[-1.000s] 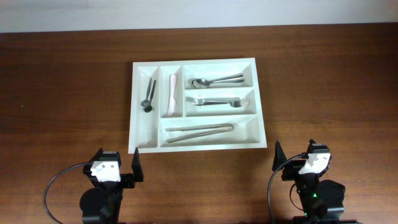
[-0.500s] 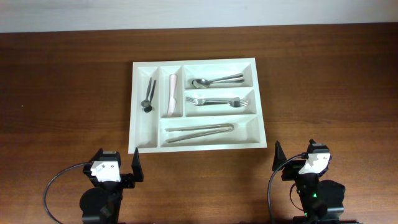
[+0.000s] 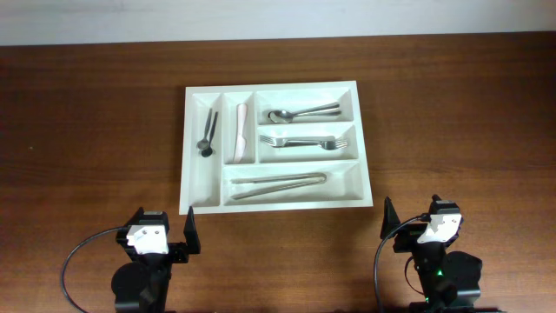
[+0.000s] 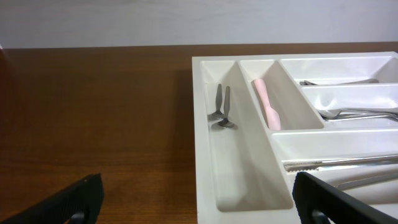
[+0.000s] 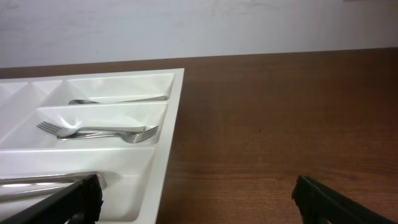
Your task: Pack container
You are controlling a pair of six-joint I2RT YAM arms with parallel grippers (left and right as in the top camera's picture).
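The white container (image 3: 360, 148) lies in the middle of the wooden table. Its two upright slots hold two small dark spoons (image 3: 208, 135) and a pink-handled knife (image 3: 239, 133). Spoons (image 3: 302, 112), forks (image 3: 300, 140) and metal tongs (image 3: 278, 183) fill the three long compartments. My left gripper (image 3: 161, 228) stands open near the front edge, below the container's left corner (image 4: 202, 143), with nothing between its fingers (image 4: 81, 194). On the right, my right gripper (image 3: 417, 222) is open and empty too, facing the container's right rim (image 5: 171, 130) and the forks (image 5: 99, 132).
Bare brown tabletop (image 3: 452, 113) surrounds the container on all sides. A pale wall (image 4: 186, 22) runs along the table's far edge. Black cables (image 3: 82, 252) loop beside both arm bases at the front.
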